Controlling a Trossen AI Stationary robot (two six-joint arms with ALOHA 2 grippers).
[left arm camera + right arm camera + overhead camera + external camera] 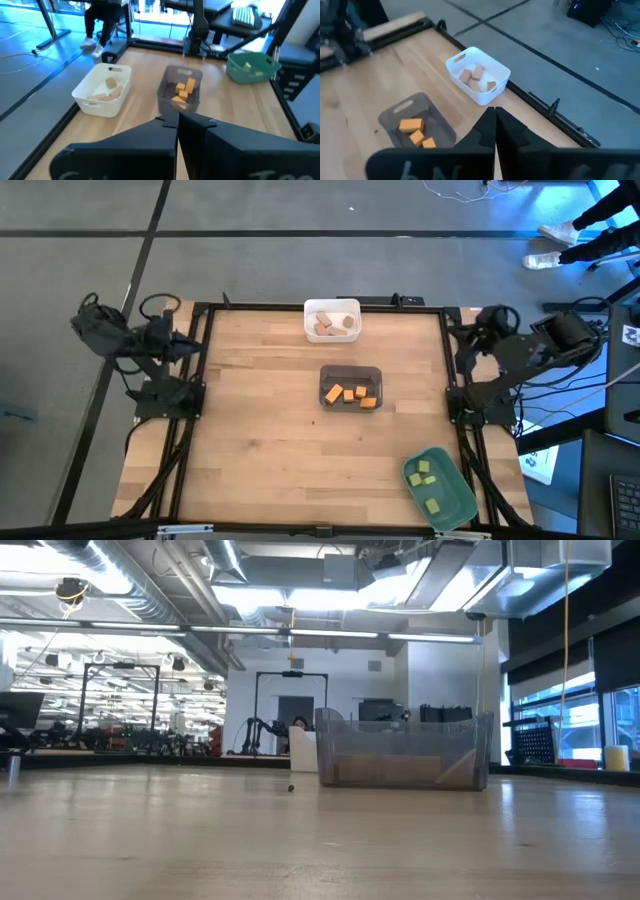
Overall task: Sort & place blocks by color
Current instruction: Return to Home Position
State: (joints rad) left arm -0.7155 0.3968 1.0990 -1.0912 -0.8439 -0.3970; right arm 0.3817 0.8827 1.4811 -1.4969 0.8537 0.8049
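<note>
Tan wood blocks (332, 324) lie in the white bin (332, 307) at the table's far edge. Orange blocks (350, 394) lie in the dark grey bin (350, 372) at the table's middle. Light green blocks (424, 474) lie in the green bin (455, 498) near the right near corner. My left gripper (178, 120) is drawn back at the table's left edge, shut and holding nothing. My right gripper (495, 111) is drawn back at the right edge, shut and holding nothing. The low view shows the grey bin (404, 750) and part of the white bin standing on the table.
The wooden tabletop (260, 420) is bordered by a black frame (195, 380). Cables and equipment sit off the right edge (570, 350). A person's legs and shoes (560, 235) show on the floor beyond the far right corner.
</note>
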